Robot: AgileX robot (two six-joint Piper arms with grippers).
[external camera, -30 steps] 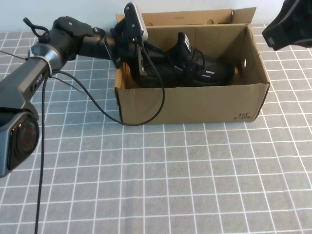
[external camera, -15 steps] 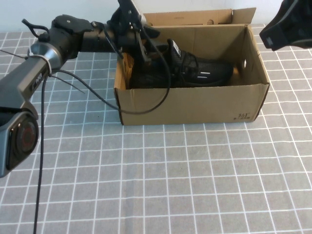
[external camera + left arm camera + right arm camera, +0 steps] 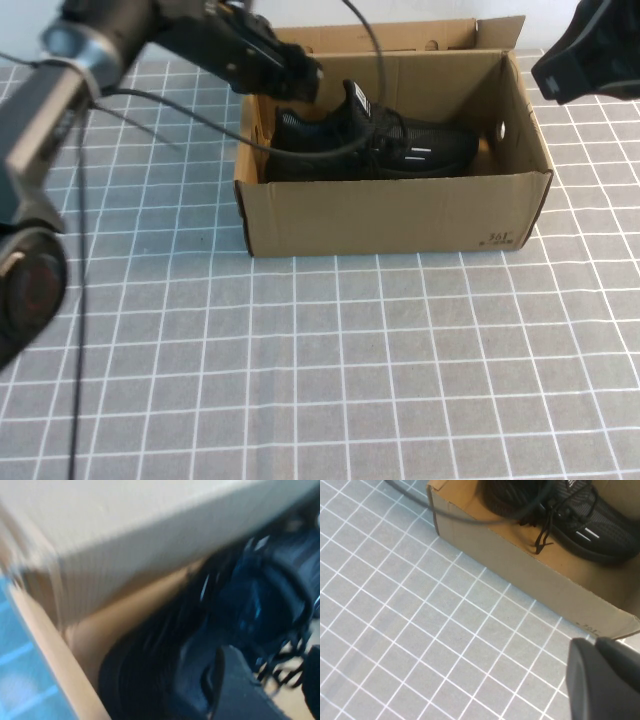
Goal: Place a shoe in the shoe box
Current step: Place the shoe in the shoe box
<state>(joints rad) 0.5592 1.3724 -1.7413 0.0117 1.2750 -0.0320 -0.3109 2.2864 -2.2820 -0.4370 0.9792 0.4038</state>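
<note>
On the grey gridded table (image 3: 330,360) the shoe (image 3: 375,148) lies inside the shoe box (image 3: 395,212), my left gripper (image 3: 305,75), seemingly part-open and empty, above its heel; my right gripper (image 3: 590,50), shut, hangs parked; next, withdraw clear.

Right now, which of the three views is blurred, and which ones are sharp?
Left wrist view: strongly smeared, the shoe and the shoe box soft. High view: table sharp, only the left gripper slightly blurred over the box's far-left corner. Right wrist view: crisp; the right gripper hangs off the box's right end.
</note>
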